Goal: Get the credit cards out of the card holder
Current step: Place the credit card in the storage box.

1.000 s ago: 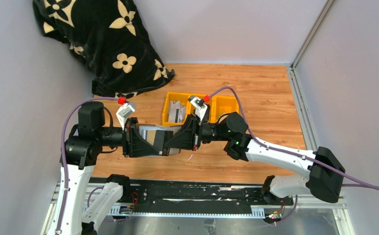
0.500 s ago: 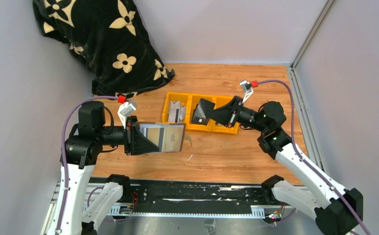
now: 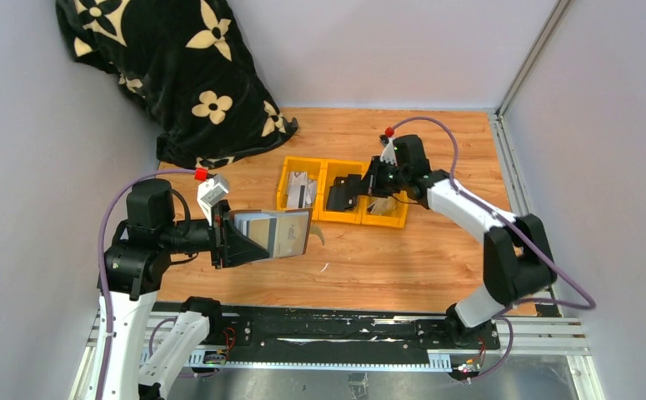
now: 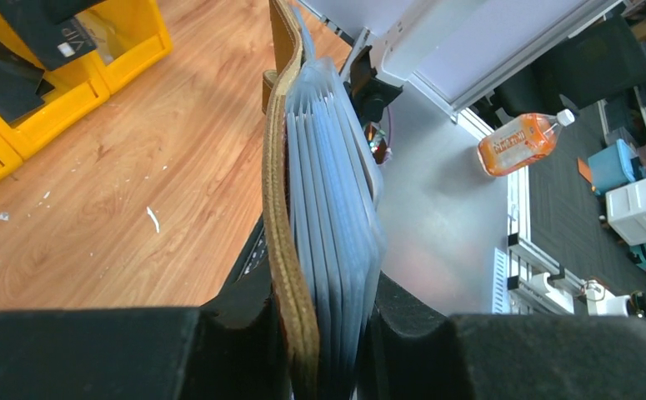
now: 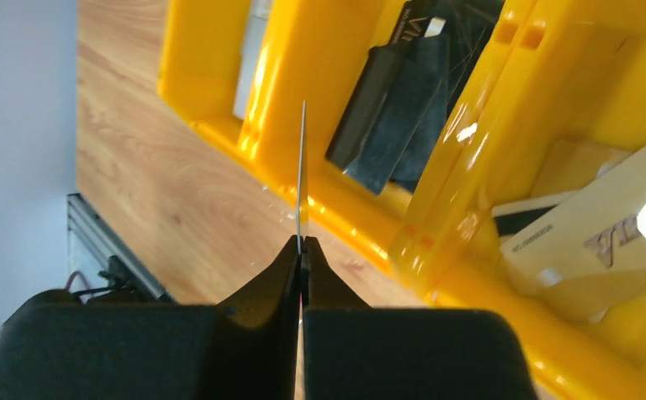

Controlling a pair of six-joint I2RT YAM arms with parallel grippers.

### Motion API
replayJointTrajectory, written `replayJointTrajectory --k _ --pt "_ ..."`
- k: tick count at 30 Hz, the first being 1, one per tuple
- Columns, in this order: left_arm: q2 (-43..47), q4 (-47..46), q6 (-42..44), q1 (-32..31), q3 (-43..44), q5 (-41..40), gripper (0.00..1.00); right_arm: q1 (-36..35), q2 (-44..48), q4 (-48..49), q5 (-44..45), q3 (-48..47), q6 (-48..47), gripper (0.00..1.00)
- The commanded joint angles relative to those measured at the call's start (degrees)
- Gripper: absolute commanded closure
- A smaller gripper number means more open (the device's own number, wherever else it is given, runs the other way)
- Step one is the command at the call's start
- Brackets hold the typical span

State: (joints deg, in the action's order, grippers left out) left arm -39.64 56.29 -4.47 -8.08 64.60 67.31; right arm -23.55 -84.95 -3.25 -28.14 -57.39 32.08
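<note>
Card (image 5: 301, 167) in right gripper (image 5: 301, 243), edge-on — over bins (image 5: 323, 58)

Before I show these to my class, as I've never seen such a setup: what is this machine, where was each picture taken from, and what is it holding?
It is two robot arms bolted at the near edge of a wooden table. The wide picture looks down from above and behind them. The other two come from a camera on each wrist, so that arm's black fingers fill the bottom. The left arm's fingers clamp a brown leather card holder with clear plastic sleeves, held off the table. The right arm's fingers are shut on a thin card, seen edge-on, over a row of yellow bins. The bins already hold dark cards in the middle and beige cards beside them. A black flowered blanket lies in the far left corner.
</note>
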Motion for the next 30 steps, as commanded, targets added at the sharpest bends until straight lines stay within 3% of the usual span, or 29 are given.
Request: replayJointTrajectory --k 1,9,18,21,30 --pt "0.7 -1.2 0.3 -0.3 0.4 1.4 0.98 -2.0 -7.8 -7.1 5.5 -8.8 -4.0 1.00" --pt "1.2 -1.2 -0.5 -0.3 1.0 2.8 0.98 -7.6 -21.9 -8.2 13.9 -18.1 -3.5 1.00" --pt "1.4 -1.2 -0.7 -0.3 1.3 3.6 0.99 -9.8 -25.3 -11.4 21.0 -20.3 -4.4 1.00" --pt "1.1 -1.1 -0.6 -0.3 1.5 3.7 0.99 -10.3 -23.0 -11.4 23.4 -19.0 -4.5 0.94" --pt "0.9 -1.2 -0.8 -0.3 2.1 3.7 0.99 -11.3 -14.7 -14.0 28.1 -18.3 -4.9 0.62"
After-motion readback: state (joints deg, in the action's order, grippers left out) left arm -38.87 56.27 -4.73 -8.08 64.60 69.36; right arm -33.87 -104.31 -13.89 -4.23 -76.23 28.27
